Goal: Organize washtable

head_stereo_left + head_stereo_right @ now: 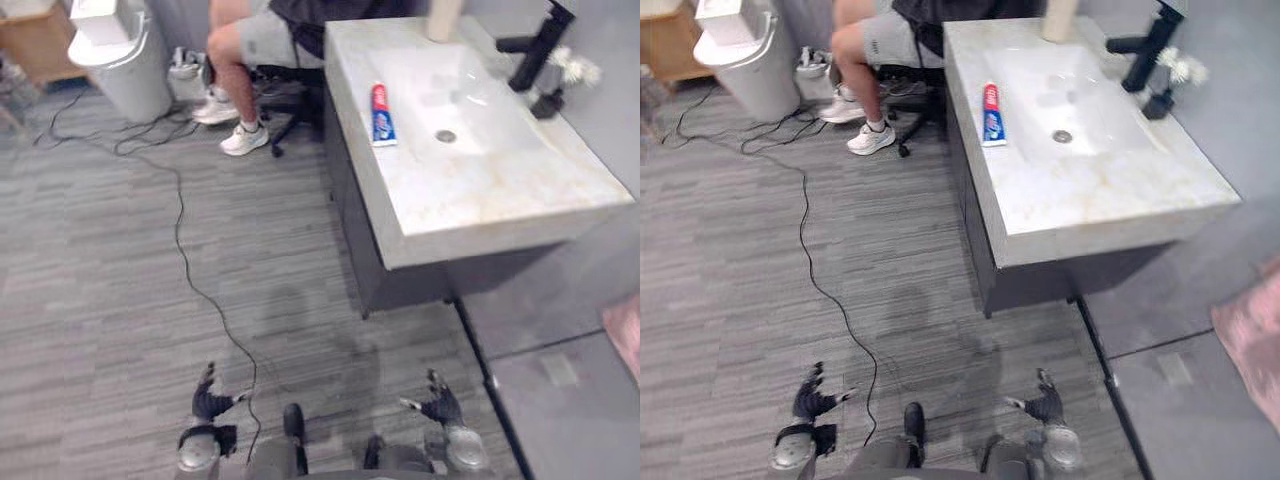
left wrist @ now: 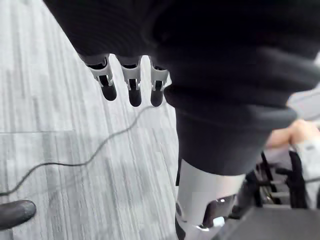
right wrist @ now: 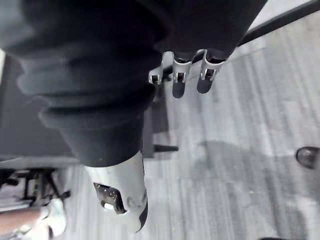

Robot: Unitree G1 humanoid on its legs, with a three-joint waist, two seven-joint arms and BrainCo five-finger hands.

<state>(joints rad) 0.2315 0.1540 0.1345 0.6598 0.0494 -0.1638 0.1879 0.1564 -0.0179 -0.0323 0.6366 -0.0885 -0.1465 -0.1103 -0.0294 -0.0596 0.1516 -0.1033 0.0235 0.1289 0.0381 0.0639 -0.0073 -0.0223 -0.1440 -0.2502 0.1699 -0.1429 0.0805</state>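
A pale stone washtable [image 1: 480,190] stands ahead on the right, with a sink basin and drain [image 1: 446,136]. A red, white and blue toothpaste tube [image 1: 382,113] lies on its left rim. At the back right are a black tap [image 1: 535,50] and a small dark vase with white flowers [image 1: 560,80]. A beige cup [image 1: 443,20] stands at the far edge. My left hand [image 1: 208,400] and right hand [image 1: 440,405] hang low over the floor, far from the washtable, fingers relaxed and holding nothing, as the left hand's fingers [image 2: 132,85] and the right hand's fingers [image 3: 182,75] show.
A person [image 1: 250,60] sits on a black office chair at the washtable's far left end. A white lidded bin [image 1: 125,55] stands at the back left, with a wooden cabinet [image 1: 35,40] beside it. A dark cabinet [image 1: 365,240] sits under the counter.
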